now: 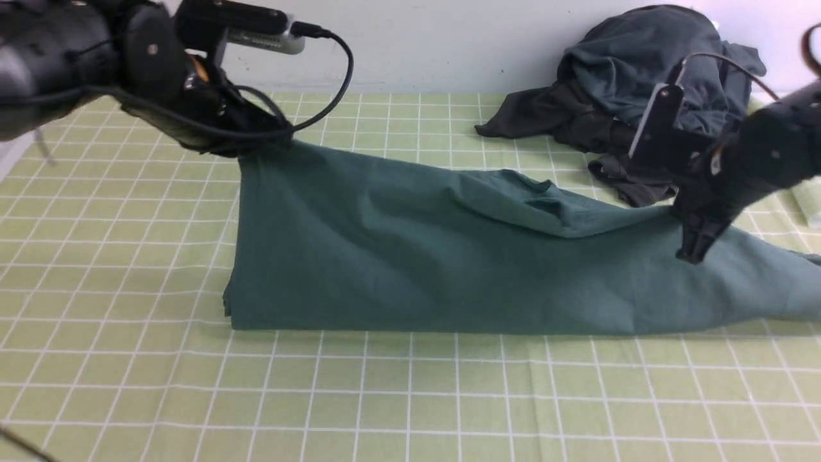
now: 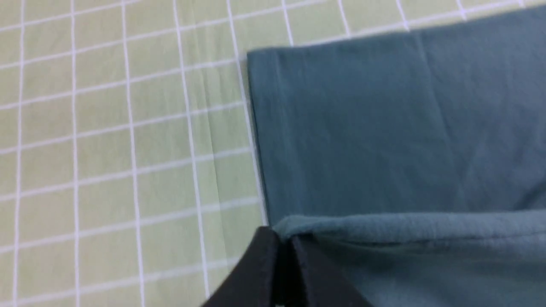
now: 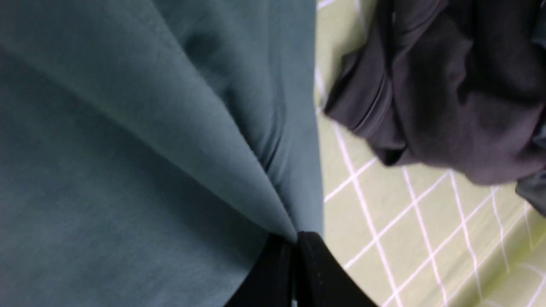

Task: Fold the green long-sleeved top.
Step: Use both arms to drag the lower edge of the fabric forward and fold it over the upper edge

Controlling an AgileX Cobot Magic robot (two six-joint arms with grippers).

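Pinching green long-sleeved top (image 1: 417, 256): left tool (image 2: 284, 242) clamped on corner, right tool (image 1: 691, 251) on edge.

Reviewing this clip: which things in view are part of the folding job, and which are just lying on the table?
Part of the job:
- green long-sleeved top, laid lengthwise across the table
- left gripper, shut on its edge
- right gripper, shut on a pinch of it

Just lying about:
- heap of dark garments, far right
- checked cloth, covering the table
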